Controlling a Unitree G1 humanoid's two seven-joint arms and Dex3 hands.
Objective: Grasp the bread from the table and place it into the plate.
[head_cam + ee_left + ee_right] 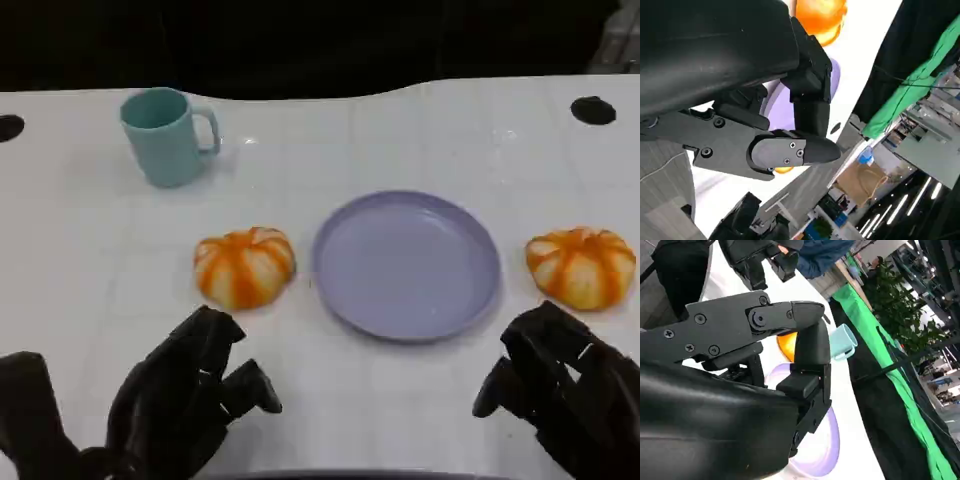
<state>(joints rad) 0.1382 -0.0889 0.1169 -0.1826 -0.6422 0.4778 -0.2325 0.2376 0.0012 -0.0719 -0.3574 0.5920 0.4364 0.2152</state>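
Observation:
Two orange-and-white striped bread buns lie on the white table, one (244,266) left of the lilac plate (405,265) and one (581,265) right of it. The plate holds nothing. My left hand (185,395) hovers near the table's front edge, just short of the left bun, with loosely bent fingers that hold nothing. My right hand (560,385) hovers at the front right, just short of the right bun, and also holds nothing. The left wrist view shows a bun (820,15) and the plate (777,107) beyond the fingers (790,150). The right wrist view shows a bun (786,346) and the plate (822,445).
A teal mug (165,135) stands at the back left, well away from both hands, and appears again as the mug (842,342) in the right wrist view. Black round holes (593,110) mark the table's far corners. A person's blue sleeve (815,257) shows beyond the table.

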